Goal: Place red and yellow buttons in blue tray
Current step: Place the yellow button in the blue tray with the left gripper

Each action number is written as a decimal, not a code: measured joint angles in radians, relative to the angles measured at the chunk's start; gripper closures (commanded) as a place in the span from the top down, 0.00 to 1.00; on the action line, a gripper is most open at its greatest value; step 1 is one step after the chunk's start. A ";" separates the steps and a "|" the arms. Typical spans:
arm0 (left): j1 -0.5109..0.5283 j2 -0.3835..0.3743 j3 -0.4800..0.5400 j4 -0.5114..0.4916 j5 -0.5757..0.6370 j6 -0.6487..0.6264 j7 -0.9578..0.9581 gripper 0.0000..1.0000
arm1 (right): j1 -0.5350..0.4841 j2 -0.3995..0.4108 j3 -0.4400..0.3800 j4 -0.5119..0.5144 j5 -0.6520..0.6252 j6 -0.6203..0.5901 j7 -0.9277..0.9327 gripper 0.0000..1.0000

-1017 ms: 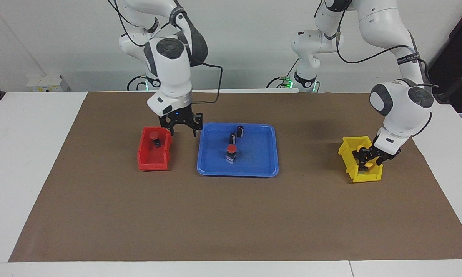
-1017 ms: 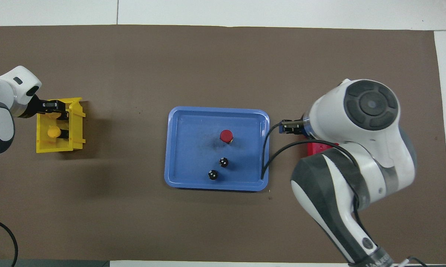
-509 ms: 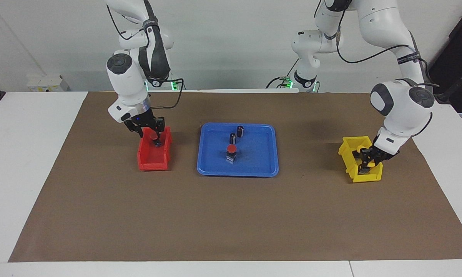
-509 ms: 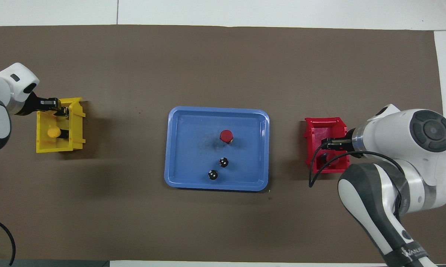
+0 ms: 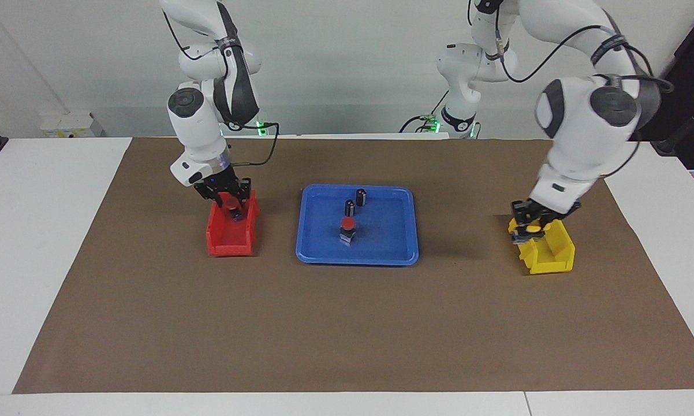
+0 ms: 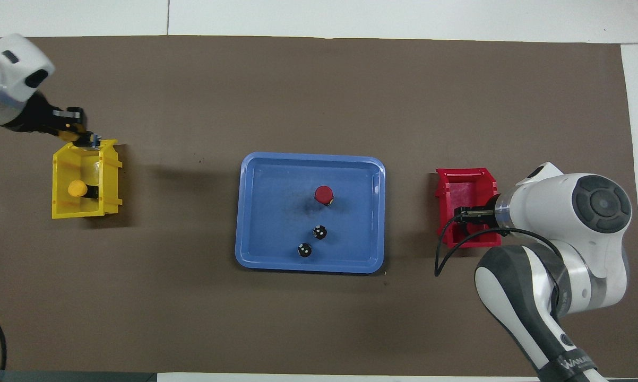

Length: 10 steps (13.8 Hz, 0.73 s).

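**A:** Item one, blue tray (image 5: 355,260)?

**B:** At the middle of the worktop, on the brown mat (image 5: 347,323). Holds one red button (image 5: 347,224), upright, and two dark capless cylinders (image 5: 355,202) beside it, nearer to the robots. No yellow button in it.

**A:** Item two, left gripper (image 5: 530,230)?

**B:** Over the rim of the yellow bin (image 5: 555,254), toward the left arm's end of the worktop. Fingers clamped on a yellow button (image 5: 533,227), which hangs above the bin. A second yellow button (image 6: 76,188) lies inside the bin.

**A:** Item three, right gripper (image 5: 233,209)?

**B:** Down in the red bin (image 5: 223,245), toward the right arm's end of the worktop, at the second red button (image 5: 230,202). Whether it has closed on that cap, I cannot tell.

**A:** Step in hand?

**B:** By my reading, a double pick. One of four is delivered, one yellow is in the grip and one red is being taken.

**A:** Next move calls for?

**B:** The left arm should carry its button across to a bare patch of the tray, lower it and release it, keeping off the items standing there. The right arm needs a firm hold before it rises past the bin wall.
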 measured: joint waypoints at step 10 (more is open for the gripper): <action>-0.322 0.065 -0.004 -0.207 -0.076 0.321 -0.330 0.01 | 0.000 -0.004 -0.001 -0.040 0.000 0.034 -0.064 0.57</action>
